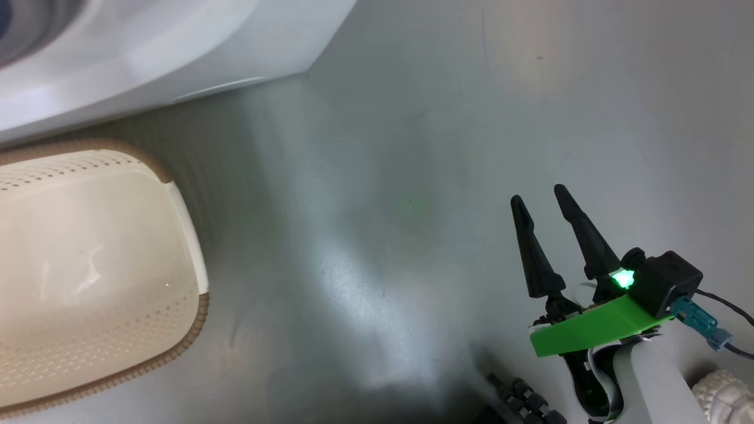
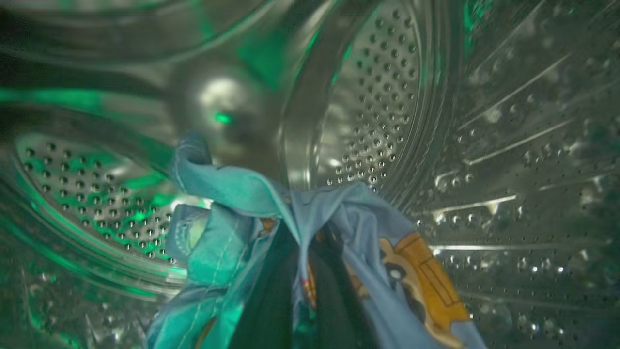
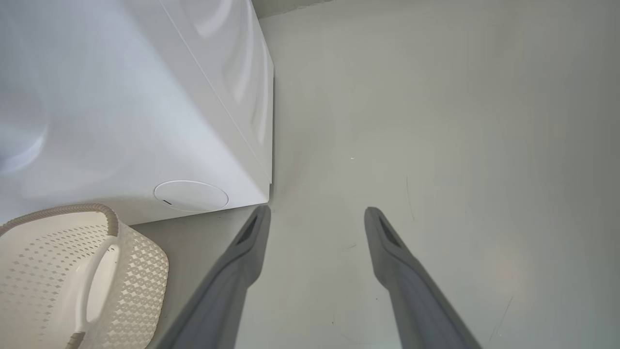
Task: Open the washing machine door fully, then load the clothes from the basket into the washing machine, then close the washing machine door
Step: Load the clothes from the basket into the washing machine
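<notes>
**Head view.** The big white boxy front-loading washing machine point(image 1: 147, 53) occupies the upper left. The small cream-white perforated plastic basket point(image 1: 194, 259) stands on the grey floor point(image 1: 412, 147) just before it, at my left. My right gripper point(image 1: 539, 197) hangs at the lower right above the floor, well apart from both, fingers spread.

**Right wrist view.** The round white filter cap point(image 3: 191, 195) sits low on the machine's front, near its corner, with the basket just before it.

**Left wrist view.** My left gripper point(image 2: 302, 271) is inside the steel perforated drum point(image 2: 378, 97). The light-blue printed fabric garment point(image 2: 242, 189) is pinched between its fingers and draped over them, with the drum wall behind.
</notes>
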You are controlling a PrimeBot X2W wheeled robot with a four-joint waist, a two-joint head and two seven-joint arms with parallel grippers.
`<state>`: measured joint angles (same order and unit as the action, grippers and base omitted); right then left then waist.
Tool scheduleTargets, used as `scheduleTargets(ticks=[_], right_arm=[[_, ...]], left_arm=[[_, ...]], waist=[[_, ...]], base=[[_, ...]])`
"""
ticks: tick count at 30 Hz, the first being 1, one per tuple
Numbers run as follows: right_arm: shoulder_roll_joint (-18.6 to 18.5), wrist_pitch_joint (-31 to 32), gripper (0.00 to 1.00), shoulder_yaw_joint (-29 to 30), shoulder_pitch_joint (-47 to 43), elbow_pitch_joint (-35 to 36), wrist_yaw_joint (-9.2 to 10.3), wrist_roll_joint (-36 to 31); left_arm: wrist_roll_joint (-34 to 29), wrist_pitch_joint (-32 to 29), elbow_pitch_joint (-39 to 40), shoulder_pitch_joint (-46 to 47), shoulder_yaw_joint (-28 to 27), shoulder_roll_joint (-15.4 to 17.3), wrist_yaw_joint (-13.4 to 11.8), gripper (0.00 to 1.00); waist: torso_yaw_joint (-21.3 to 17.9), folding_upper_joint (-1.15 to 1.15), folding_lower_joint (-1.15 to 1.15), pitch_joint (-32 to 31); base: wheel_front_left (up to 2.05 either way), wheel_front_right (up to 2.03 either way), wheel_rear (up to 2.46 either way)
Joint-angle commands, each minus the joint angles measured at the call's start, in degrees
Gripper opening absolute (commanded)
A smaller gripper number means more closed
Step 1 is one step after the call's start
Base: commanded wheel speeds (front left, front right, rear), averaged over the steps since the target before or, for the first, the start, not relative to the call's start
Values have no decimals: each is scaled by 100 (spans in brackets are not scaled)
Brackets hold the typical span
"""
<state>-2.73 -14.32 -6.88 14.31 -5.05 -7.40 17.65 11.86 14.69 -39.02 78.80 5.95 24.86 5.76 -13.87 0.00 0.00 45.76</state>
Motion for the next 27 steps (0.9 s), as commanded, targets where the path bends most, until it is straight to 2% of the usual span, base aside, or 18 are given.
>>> scheduleTargets(ticks=[1,6,9,10,11,12,18,27], right_arm=[[-15,-68,100,-143,-66,83,-9,28],[-15,-68,100,-143,-20,74,-9,68],[-15,-68,100,-144,-17,52,-9,77],[-15,-68,100,-148,-15,40,-9,79],[-15,-68,100,-160,-11,29,-9,77],[-15,-68,100,-162,-10,18,-9,71],[-15,-68,100,-154,24,-23,-9,25],[-15,-68,100,-54,44,-100,-9,1]], left_arm=[[-110,29,332,29,-117,333,-48,0],[-399,29,1357,-162,-392,292,-118,0],[-441,29,1522,-450,-563,190,-144,0],[-440,30,1477,-520,-625,158,-160,14],[-446,30,1412,-570,-674,132,-171,88],[-439,30,1292,-619,-700,97,-166,100],[-403,30,772,-625,-820,-53,-96,100],[-312,30,416,-852,-940,-387,0,100]], waist=[[-50,0,0,52],[-91,0,0,117],[-76,0,0,90],[-66,0,0,71],[-59,0,0,55],[-42,0,0,35],[72,0,0,-73],[271,0,0,-398]], base=[[0,0,0],[0,0,0],[0,0,0],[0,0,0],[0,0,0],[0,0,0],[0,0,0],[0,0,0]])
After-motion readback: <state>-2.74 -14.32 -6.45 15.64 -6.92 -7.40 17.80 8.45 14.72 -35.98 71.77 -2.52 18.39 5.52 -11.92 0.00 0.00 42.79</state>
